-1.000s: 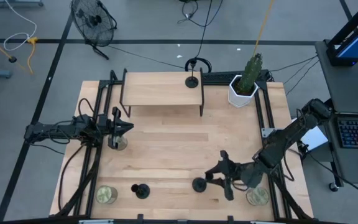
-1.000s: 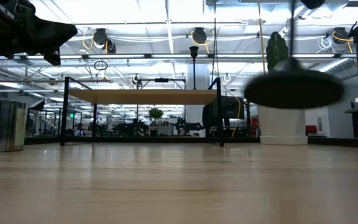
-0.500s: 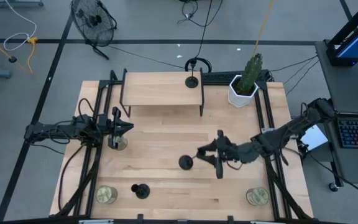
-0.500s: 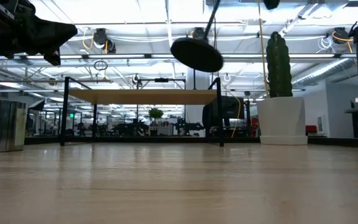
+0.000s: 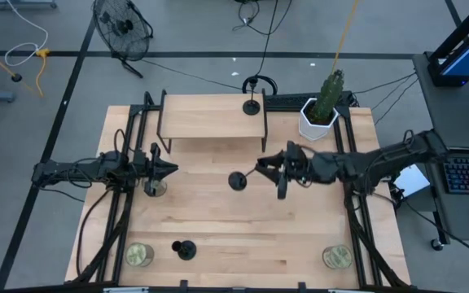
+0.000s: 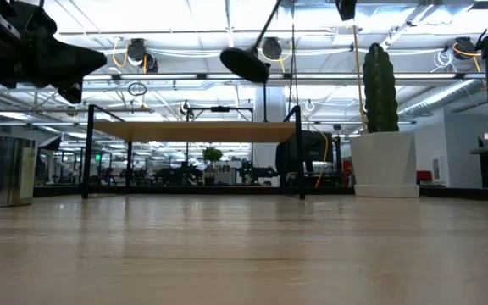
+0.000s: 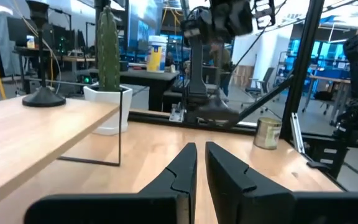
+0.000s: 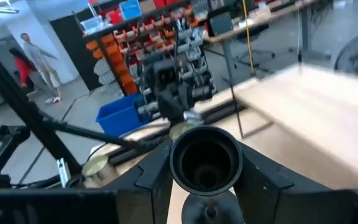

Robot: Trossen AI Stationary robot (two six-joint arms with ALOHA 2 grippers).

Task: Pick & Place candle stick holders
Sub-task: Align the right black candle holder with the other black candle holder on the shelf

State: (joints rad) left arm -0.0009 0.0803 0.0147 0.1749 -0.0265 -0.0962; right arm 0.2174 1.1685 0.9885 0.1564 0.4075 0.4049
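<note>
Mid-table, the right gripper (image 5: 269,169) with its candle stick holder (image 5: 238,180) blocks passage. Wooden shelf (image 5: 212,115) stands at twelve o'clock, cactus pot (image 5: 319,119) at one; bare wood lies toward six.

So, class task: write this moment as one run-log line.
right gripper: holding candle stick holder, tilted in the air, mid-table | left gripper: shut, above jar candle | holders: one on shelf, one at front

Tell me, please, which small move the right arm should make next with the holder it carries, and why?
Probably carry it on toward the raised shelf. The right gripper holds a candle stick holder tilted in the air, short of the shelf. One holder already stands there, with bare shelf beside it.
</note>
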